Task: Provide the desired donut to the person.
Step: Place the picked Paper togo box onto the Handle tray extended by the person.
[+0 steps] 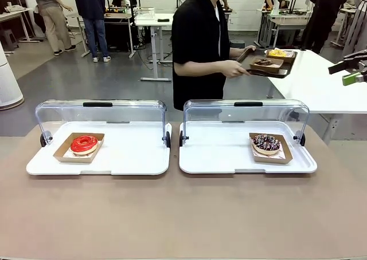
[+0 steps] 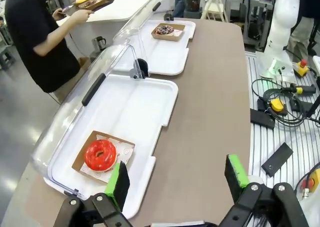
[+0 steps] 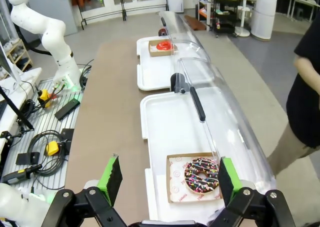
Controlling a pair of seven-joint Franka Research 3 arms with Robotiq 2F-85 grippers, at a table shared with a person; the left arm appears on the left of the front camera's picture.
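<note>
The left gripper hangs with jaws wide apart and empty out past the left end of the white plastic tray, well short of the red glazed donut in its brown card boat. The right gripper is likewise spread, off to the right of the chocolate sprinkled donut. The person in black overshirt stands turned sideways beyond the clear lids, both hands holding a dark serving tray.

We see both clear lids tipped back, walling each white tray on the person's side. From our side, bare brown tabletop leaves both trays open to reach.
</note>
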